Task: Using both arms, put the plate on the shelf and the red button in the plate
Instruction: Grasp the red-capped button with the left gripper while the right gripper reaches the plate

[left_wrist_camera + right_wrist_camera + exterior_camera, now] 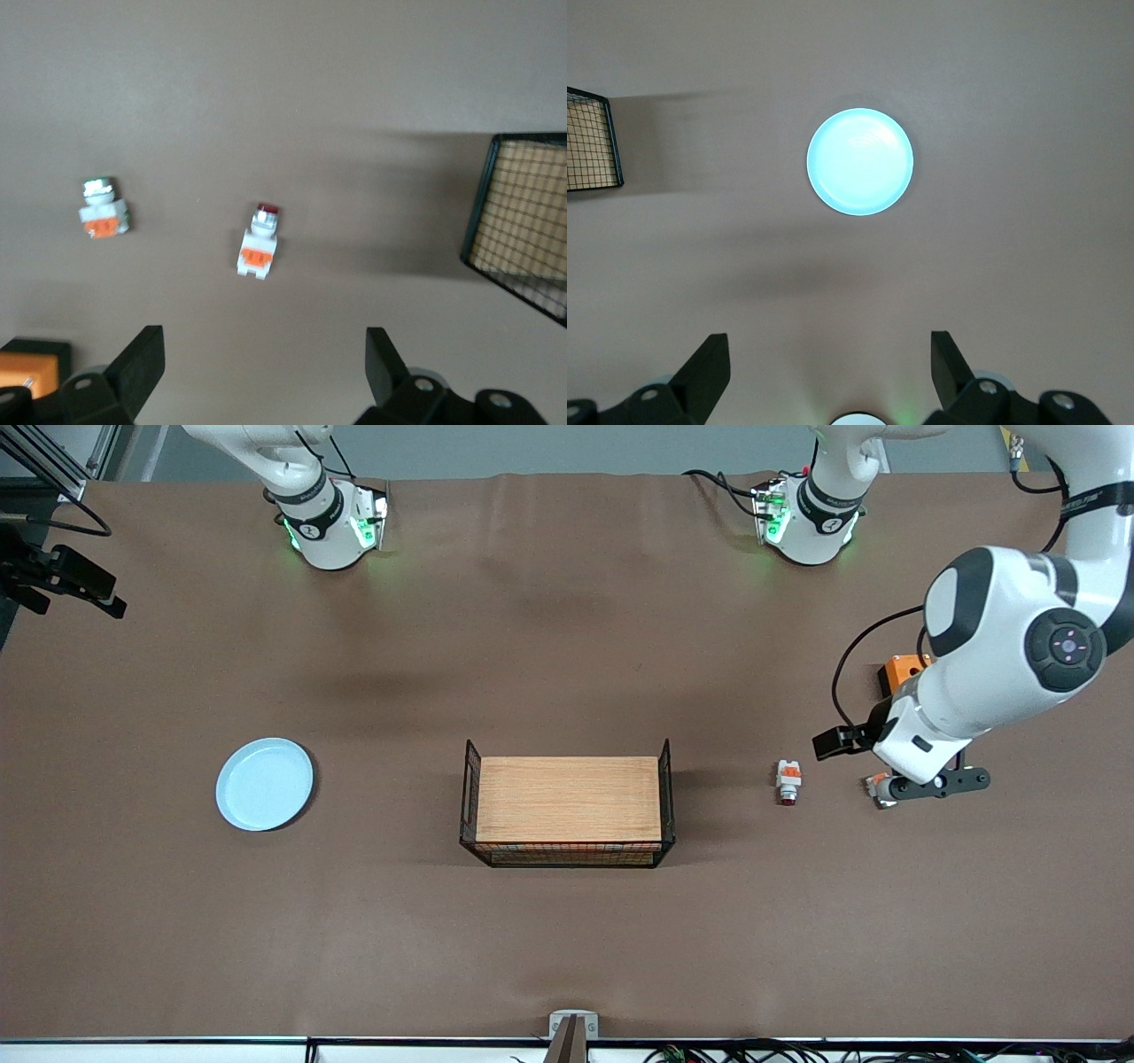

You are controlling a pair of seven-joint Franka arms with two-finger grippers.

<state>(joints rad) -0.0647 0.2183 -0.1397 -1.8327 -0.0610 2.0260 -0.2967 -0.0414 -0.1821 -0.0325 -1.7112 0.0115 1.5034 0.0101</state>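
The pale-blue plate (265,784) lies flat on the brown table toward the right arm's end; it also shows in the right wrist view (860,161), well below the camera. The red button (788,781) lies on its side between the basket and my left gripper, and shows in the left wrist view (259,241) with its dark red cap away from the fingers. My left gripper (930,784) (266,354) hangs open and empty over the table beside the red button. My right gripper (830,354) is open, empty and high up; the front view shows it at its far left edge.
A black wire basket (567,804) with a wooden board floor stands mid-table. A similar orange-and-white unit (104,212) with no red end lies under the left gripper (877,786). An orange box (904,669) sits partly hidden by the left arm.
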